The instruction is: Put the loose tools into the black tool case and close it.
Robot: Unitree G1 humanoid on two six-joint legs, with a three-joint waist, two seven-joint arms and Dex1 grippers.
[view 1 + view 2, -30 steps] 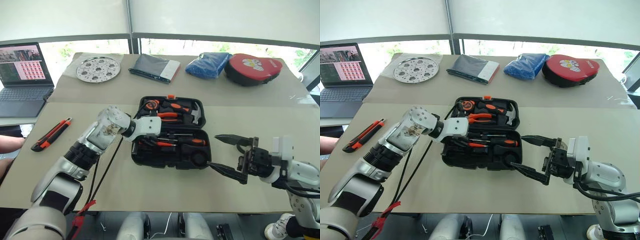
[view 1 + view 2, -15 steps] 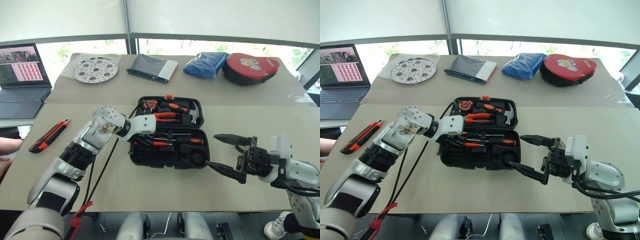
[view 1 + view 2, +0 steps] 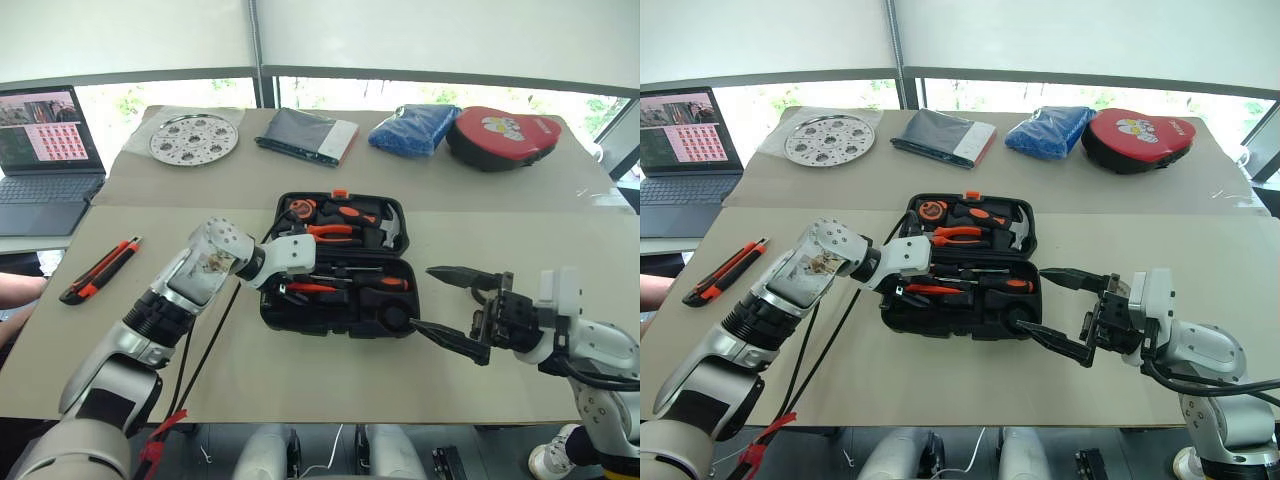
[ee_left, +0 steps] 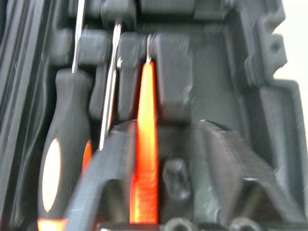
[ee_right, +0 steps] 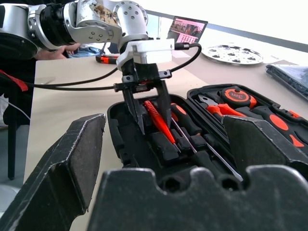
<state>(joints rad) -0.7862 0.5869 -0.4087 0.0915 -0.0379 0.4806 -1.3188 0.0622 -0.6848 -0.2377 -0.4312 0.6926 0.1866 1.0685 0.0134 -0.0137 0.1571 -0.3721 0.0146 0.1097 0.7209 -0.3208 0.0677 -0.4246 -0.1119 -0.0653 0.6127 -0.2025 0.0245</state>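
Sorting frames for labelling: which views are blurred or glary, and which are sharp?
Left wrist view: soft and blurred across the slim orange tool and black moulded case. Right wrist view: near fingers blurred, case beyond sharper. Eye views: sharp, with bright windows behind.

The black tool case looks like matt moulded plastic. The slim orange tool has a smooth, glossy handle, and the screwdrivers have bright metal shafts. The surface looks like dull tan paper. The round tray is shiny metal.
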